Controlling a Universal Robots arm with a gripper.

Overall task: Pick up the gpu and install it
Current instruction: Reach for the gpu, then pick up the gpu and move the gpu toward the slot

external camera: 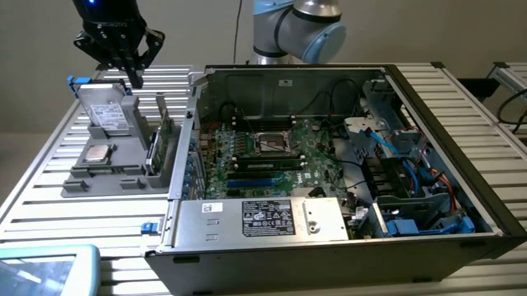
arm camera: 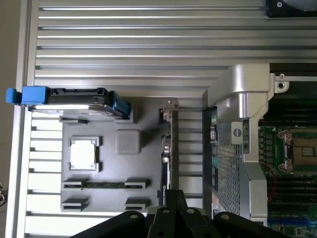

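in the upper left of the exterior view the tool (external camera: 134,79) hangs clenched and empty above the grey holder (external camera: 107,176) on the bench (external camera: 49,203). the gpu (external camera: 165,139) stands on edge in that holder, left of centre, just beside the open case (external camera: 329,265). a good approach likely means centring over the card's thin upper edge, squared across it and clear of the drive (external camera: 105,114).

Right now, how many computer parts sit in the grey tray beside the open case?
4: silver white-labelled drive, far end; small square silver chip, middle; thin green memory stick between two grey brackets; green gpu card on edge, nearest the case. More may be hidden.
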